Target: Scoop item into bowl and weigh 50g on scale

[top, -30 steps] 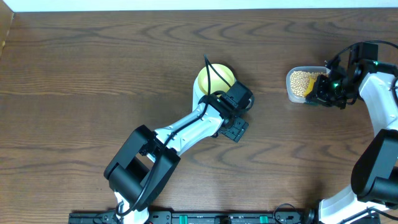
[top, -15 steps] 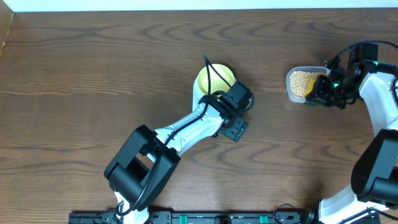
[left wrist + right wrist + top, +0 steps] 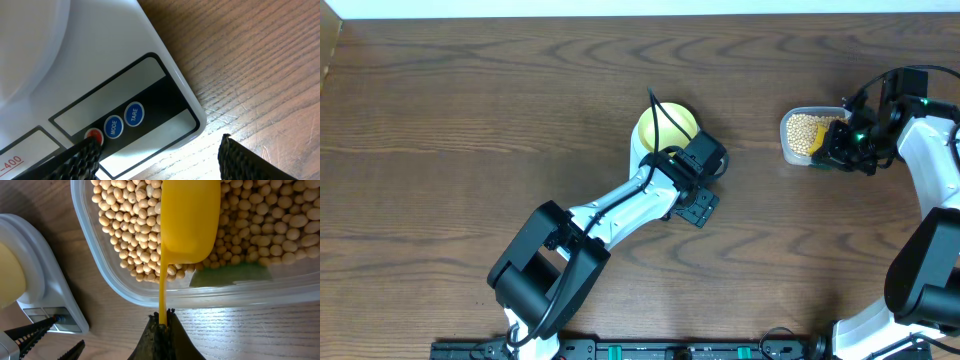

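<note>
Scooping is in hand: our right tool [image 3: 163, 322], clamped on the handle of the yellow plastic scoop [image 3: 190, 220], has its cup among small round beige beans [image 3: 125, 225] in the clear plastic tub [image 3: 100, 287]. Our left tool [image 3: 162, 159] hangs jaws apart over the white rectangular scale [image 3: 75, 60] bearing the pale yellow-green bowl [image 3: 665, 125]. Next, we judge, the load must lift level and cross there. The counter [image 3: 470, 120] is dark wood-grain; no room shows.

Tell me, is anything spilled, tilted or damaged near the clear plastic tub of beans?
Nothing stands out. The small beige beans all lie inside the clear rounded plastic tub, none on the brown wooden table beside it. The yellow plastic scoop lies among the beans, and the tub looks whole.
</note>
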`<state>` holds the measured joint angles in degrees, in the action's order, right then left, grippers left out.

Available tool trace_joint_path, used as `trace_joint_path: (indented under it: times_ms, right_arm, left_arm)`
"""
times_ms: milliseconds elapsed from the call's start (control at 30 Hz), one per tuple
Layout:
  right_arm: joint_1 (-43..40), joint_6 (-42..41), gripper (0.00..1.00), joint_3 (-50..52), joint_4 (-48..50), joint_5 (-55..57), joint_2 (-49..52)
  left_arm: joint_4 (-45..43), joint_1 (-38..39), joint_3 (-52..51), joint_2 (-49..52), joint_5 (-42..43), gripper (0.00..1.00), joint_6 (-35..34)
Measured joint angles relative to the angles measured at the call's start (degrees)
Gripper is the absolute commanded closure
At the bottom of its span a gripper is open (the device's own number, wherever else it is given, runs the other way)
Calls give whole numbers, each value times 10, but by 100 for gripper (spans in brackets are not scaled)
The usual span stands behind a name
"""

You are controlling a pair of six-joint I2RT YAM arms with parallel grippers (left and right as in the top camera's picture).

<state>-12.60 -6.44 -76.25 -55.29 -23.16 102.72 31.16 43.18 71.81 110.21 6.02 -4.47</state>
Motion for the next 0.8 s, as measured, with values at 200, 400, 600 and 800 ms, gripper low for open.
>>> trace_joint_path:
  times_ms: [200,400,600,800]
  right_arm:
    - [0,0,99,0,0,0,0]
    - [0,0,99,0,0,0,0]
    - [0,0,99,0,0,0,0]
    - [0,0,99,0,0,0,0]
  left_arm:
    - [-1,0,-7,-19,0,22,0]
    - [-1,0,-10,-59,0,22,0]
    - [-1,0,-10,-65,0,22,0]
    - [0,0,-10,-65,0,23,0]
